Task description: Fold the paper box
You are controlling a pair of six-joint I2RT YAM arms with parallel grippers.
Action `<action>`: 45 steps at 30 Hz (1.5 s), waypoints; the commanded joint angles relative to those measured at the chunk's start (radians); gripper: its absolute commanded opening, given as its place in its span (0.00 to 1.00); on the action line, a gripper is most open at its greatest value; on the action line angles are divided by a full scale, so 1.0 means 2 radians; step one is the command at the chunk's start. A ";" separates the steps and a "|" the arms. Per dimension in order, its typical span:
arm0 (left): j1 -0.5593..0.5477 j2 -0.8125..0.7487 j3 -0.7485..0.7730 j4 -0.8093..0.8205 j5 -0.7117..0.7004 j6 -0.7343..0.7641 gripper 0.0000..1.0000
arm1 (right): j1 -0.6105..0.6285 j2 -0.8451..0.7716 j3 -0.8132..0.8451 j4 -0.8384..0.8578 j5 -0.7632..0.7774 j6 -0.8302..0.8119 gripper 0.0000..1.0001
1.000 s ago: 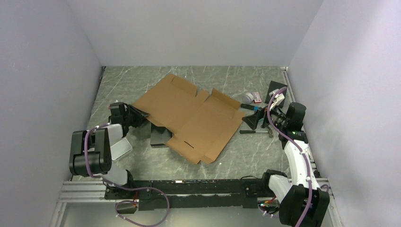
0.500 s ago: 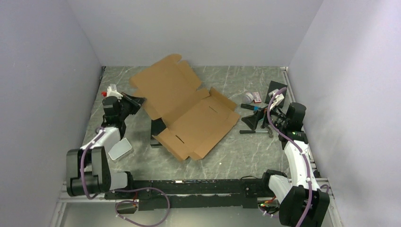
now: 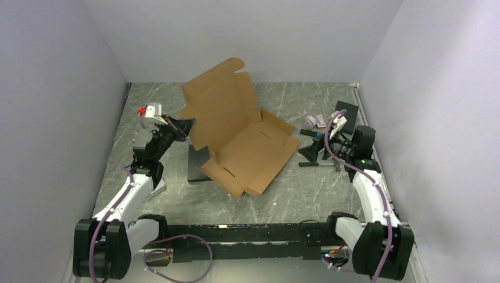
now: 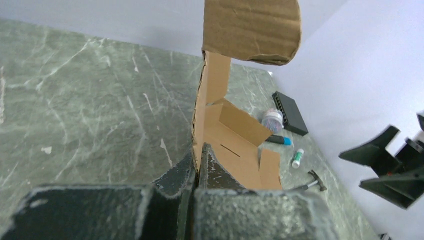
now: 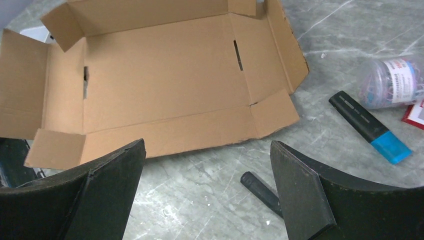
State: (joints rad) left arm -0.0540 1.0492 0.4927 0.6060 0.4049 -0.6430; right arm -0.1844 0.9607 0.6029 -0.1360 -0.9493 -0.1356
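Note:
The paper box (image 3: 253, 154) is a brown die-cut cardboard sheet at the middle of the table. Its base lies flat with the side flaps partly raised, and its lid panel (image 3: 219, 105) stands lifted and tilted toward the back. My left gripper (image 3: 184, 126) is shut on the left edge of that raised panel. In the left wrist view the cardboard edge (image 4: 200, 120) runs straight up from between my left gripper's (image 4: 200, 156) closed jaws. My right gripper (image 3: 312, 152) hangs open just right of the box. In the right wrist view the right gripper (image 5: 207, 146) holds nothing, and the paper box (image 5: 160, 75) lies beyond it.
A black block (image 3: 197, 168) lies partly under the box's left side. Right of the box are a clear jar of clips (image 5: 390, 80), a black marker with a blue cap (image 5: 367, 125), a small hammer (image 3: 318, 164), a glue stick (image 4: 298, 158) and a flat black case (image 3: 348, 112).
My left gripper closed on the cardboard's left edge and rose, swinging the lid panel from flat to raised. The box slid slightly. The right gripper stayed open, almost still.

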 commanded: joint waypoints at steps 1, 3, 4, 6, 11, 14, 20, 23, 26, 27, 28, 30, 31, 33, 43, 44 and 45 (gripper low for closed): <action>-0.032 -0.034 0.003 0.002 0.011 0.086 0.00 | 0.024 0.065 0.044 -0.017 0.024 -0.091 1.00; -0.047 -0.044 0.005 -0.013 0.006 0.114 0.00 | 0.032 0.108 0.070 -0.038 0.017 -0.117 1.00; -0.053 -0.049 0.006 -0.019 0.003 0.123 0.00 | 0.035 0.130 0.084 -0.049 0.015 -0.133 1.00; -0.062 -0.056 0.004 -0.024 0.001 0.135 0.00 | 0.045 0.167 0.111 -0.067 0.012 -0.162 1.00; -0.066 -0.069 -0.006 -0.019 0.012 0.140 0.00 | 0.055 0.239 0.160 -0.025 0.030 -0.146 1.00; -0.066 -0.084 -0.016 -0.013 0.018 0.137 0.00 | 0.065 0.285 0.189 -0.019 0.022 -0.141 0.99; -0.067 -0.114 -0.037 0.010 0.025 0.124 0.00 | 0.100 0.381 0.272 -0.026 0.055 -0.143 0.98; -0.067 -0.123 -0.044 0.012 0.024 0.114 0.00 | 0.110 0.427 0.320 -0.035 0.068 -0.137 0.95; -0.067 -0.129 -0.046 0.013 0.025 0.108 0.00 | 0.112 0.453 0.348 -0.035 0.077 -0.133 0.90; -0.067 -0.130 -0.045 0.014 0.026 0.106 0.00 | 0.112 0.460 0.353 -0.037 0.078 -0.133 0.89; -0.067 -0.131 -0.045 0.015 0.027 0.104 0.00 | 0.113 0.466 0.356 -0.038 0.080 -0.134 0.86; -0.067 -0.131 -0.048 0.024 0.029 0.097 0.00 | 0.121 0.476 0.358 -0.030 0.097 -0.129 0.81; -0.067 -0.130 -0.051 0.030 0.030 0.092 0.00 | 0.125 0.480 0.361 -0.030 0.108 -0.130 0.78; -0.067 -0.130 -0.051 0.035 0.032 0.085 0.00 | 0.133 0.486 0.366 -0.034 0.123 -0.134 0.72; -0.066 -0.152 -0.046 0.026 0.035 0.067 0.00 | 0.133 0.456 0.333 -0.009 0.109 -0.157 0.13; -0.067 -0.154 -0.046 0.024 0.034 0.064 0.00 | 0.131 0.445 0.328 -0.003 0.104 -0.158 0.09; -0.067 -0.158 -0.046 0.023 0.033 0.061 0.00 | 0.129 0.431 0.319 0.004 0.097 -0.158 0.04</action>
State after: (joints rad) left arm -0.1848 0.7662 0.3901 0.6022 0.4492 -0.4847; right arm 0.0860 1.9392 1.2831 -0.2054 -0.7078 -0.4244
